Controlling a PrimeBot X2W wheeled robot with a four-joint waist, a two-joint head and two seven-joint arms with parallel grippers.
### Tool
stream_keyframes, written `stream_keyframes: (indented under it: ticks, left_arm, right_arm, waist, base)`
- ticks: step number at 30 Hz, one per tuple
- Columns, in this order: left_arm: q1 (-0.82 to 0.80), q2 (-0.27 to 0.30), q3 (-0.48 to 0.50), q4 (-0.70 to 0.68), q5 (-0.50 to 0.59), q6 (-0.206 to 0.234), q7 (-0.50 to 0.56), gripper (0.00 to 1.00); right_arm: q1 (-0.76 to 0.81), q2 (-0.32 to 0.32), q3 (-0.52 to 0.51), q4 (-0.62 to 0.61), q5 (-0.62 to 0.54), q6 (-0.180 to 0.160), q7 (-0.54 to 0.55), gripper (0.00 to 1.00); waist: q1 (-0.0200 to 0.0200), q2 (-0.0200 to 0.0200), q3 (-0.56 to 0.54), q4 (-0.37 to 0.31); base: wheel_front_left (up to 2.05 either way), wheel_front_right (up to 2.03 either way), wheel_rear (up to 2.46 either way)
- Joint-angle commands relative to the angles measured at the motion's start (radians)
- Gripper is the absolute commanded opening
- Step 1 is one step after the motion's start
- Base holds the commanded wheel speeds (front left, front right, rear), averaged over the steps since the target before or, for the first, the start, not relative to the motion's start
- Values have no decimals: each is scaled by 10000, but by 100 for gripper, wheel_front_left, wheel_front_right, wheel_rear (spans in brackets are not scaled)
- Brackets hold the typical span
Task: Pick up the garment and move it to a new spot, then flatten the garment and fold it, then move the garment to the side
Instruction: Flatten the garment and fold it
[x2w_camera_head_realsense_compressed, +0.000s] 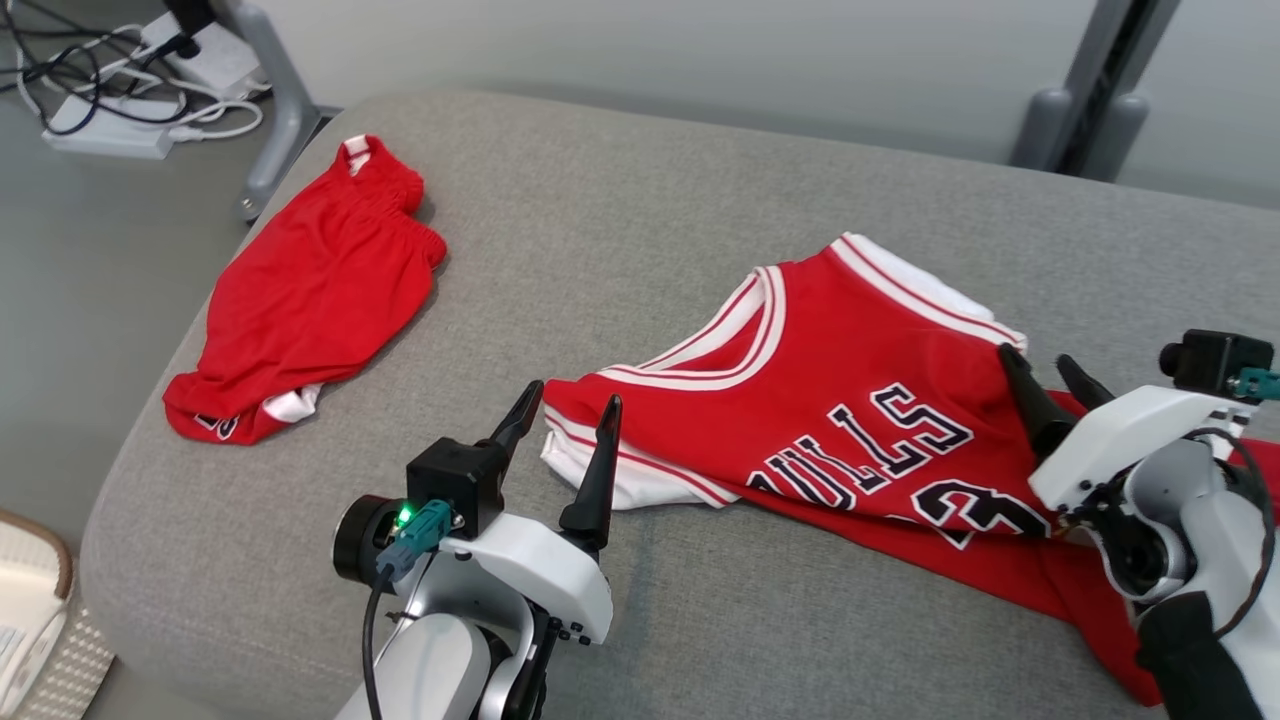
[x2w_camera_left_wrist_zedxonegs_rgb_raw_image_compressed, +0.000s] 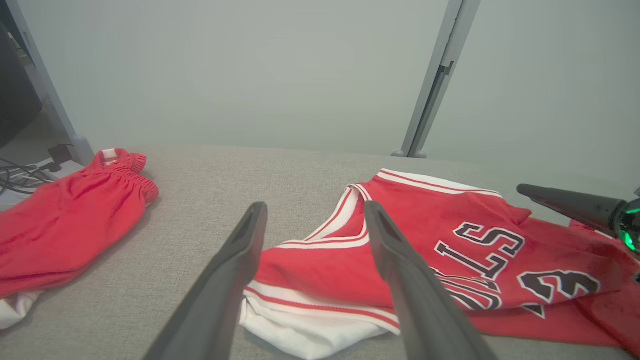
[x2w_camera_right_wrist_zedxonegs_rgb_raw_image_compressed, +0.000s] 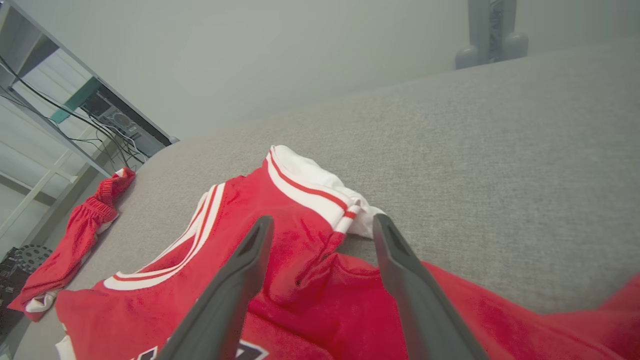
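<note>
Left end effector (x2w_camera_head_realsense_compressed: 573, 393) perhaps astride jersey (x2w_camera_head_realsense_compressed: 850, 400)

The left gripper's (x2w_camera_left_wrist_zedxonegs_rgb_raw_image_compressed: 315, 205) two dark fingers (x2w_camera_left_wrist_zedxonegs_rgb_raw_image_compressed: 225, 280) rise from the bottom centre, spread wide over the white-trimmed edge of a rumpled red jersey (x2w_camera_left_wrist_zedxonegs_rgb_raw_image_compressed: 450, 240). Red shorts (x2w_camera_left_wrist_zedxonegs_rgb_raw_image_compressed: 70, 210) lie at left on the grey cushion (x2w_camera_left_wrist_zedxonegs_rgb_raw_image_compressed: 250, 170); what looks like the right gripper's finger (x2w_camera_left_wrist_zedxonegs_rgb_raw_image_compressed: 565, 204) shows at the right edge.

red jersey (x2w_camera_head_realsense_compressed: 850, 400): 1 | pair of red shorts (x2w_camera_head_realsense_compressed: 310, 300): 1 | grey cushion (x2w_camera_head_realsense_compressed: 620, 200): 1 | pairs of jaws: 2
</note>
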Motion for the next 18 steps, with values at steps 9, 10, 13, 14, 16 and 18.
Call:
stream_keyframes:
  ticks: [9,10,13,14,16,18]
  left_arm:
    - [-514,-209,-170,284,-198,9,-508,100]
    - [-551,-219,-195,331,-215,5,-541,100]
    - [-620,-224,-252,420,-271,2,-648,100]
    - [-638,-233,-269,443,-282,14,-668,100]
    - [-705,-256,-310,492,-319,26,-730,100]
    - [-740,-265,-326,511,-345,36,-753,100]
  right_arm:
    - [-1011,-440,47,1283,1659,-2,952,100]
    - [-1107,-460,94,1330,1748,-2,949,100]
    - [-1412,-693,255,1545,1791,-2,796,90]
    - [-1523,-779,318,1640,1728,-2,675,29]
    - [-1786,-937,525,1726,1530,-2,379,0]
    - [-1940,-1051,656,1726,1400,-2,176,0]
  waist:
    - [0,0,757,761]
    - [0,0,799,788]
    - [0,0,928,854]
    - [0,0,970,878]
    - [0,0,1039,933]
    - [0,0,1061,962]
  base:
    - [0,0,0]
    - [0,0,0]
    - [0,0,0]
    - [0,0,0]
    - [0,0,0]
    - [0,0,0]
